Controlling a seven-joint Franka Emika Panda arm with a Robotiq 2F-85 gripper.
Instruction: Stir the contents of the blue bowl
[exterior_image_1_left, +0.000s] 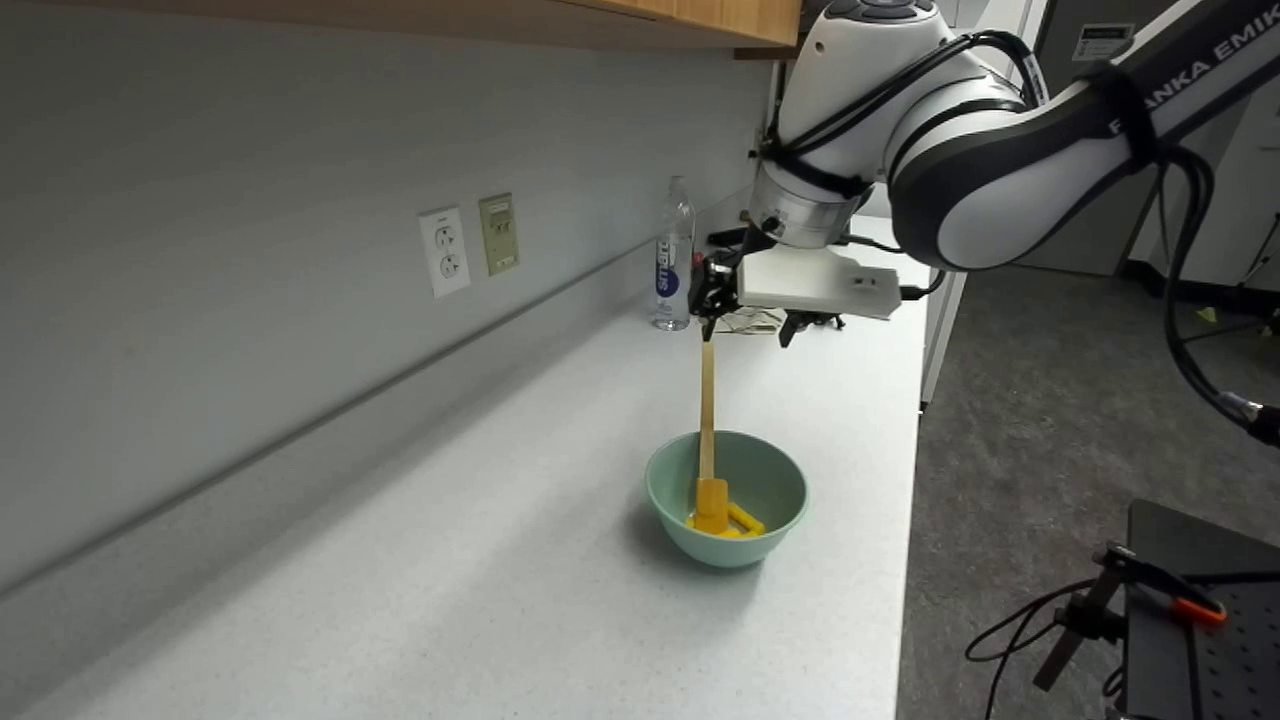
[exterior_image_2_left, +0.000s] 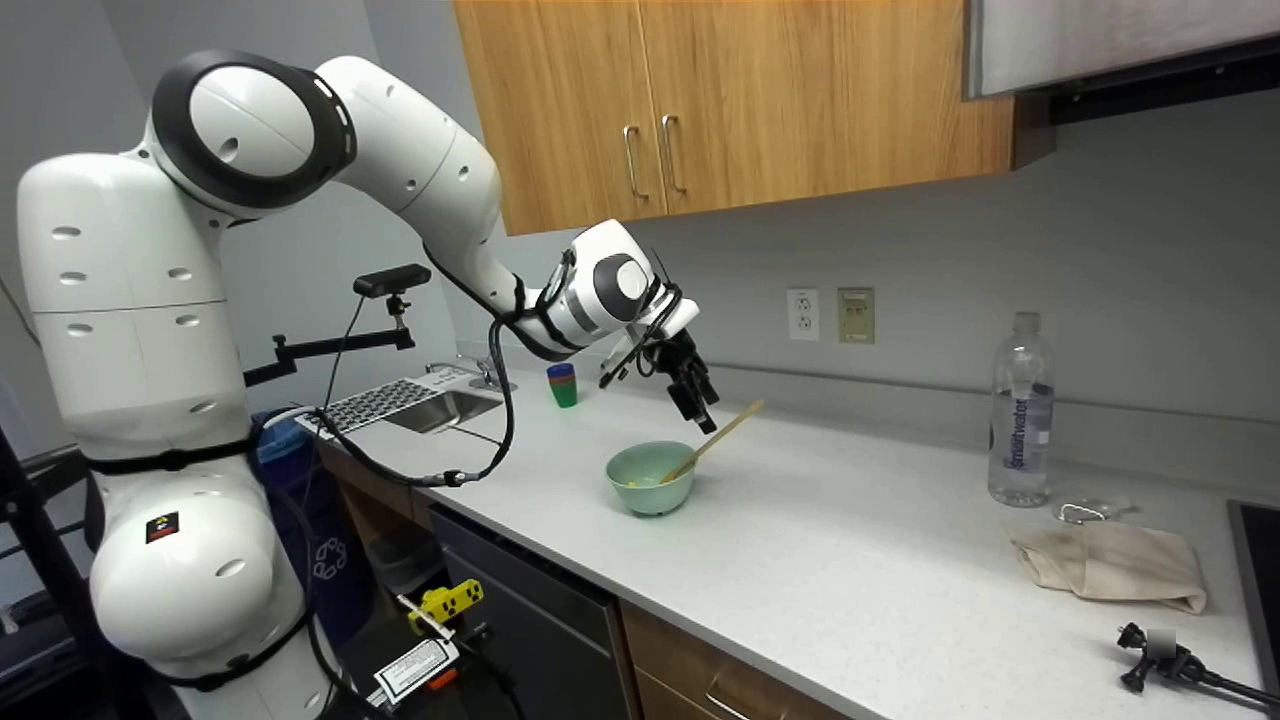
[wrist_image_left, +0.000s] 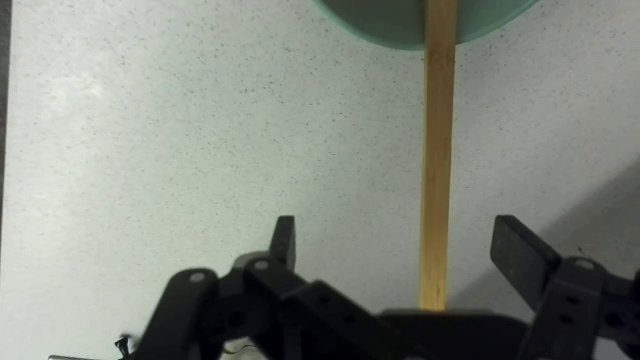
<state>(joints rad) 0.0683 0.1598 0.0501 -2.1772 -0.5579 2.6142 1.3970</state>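
The pale teal-blue bowl (exterior_image_1_left: 722, 552) stands upright on the white counter; it also shows in an exterior view (exterior_image_2_left: 650, 500), and its edge shows in the wrist view (wrist_image_left: 390, 37). The contents, bright yellow pieces (exterior_image_1_left: 745, 518), lie in its bottom and are out of the wrist view. A spatula with a wooden handle (exterior_image_1_left: 707, 410) and yellow head leans in the bowl, its handle (wrist_image_left: 436, 175) sticking out past the rim. My gripper (exterior_image_1_left: 748, 338) is open and empty, above the handle's upper part (exterior_image_2_left: 730, 430). In the wrist view the handle runs between the spread fingers (wrist_image_left: 395, 220), nearer the right one.
A clear water bottle (exterior_image_2_left: 1020, 420) stands near the wall, with a folded cloth (exterior_image_2_left: 1115, 565) and a black mount (exterior_image_2_left: 1190, 668) nearby. Stacked cups (exterior_image_2_left: 563, 385) stand by the sink. A wooden cabinet (exterior_image_2_left: 800, 100) hangs above. The counter's front edge (exterior_image_1_left: 908, 560) runs beside the bowl.
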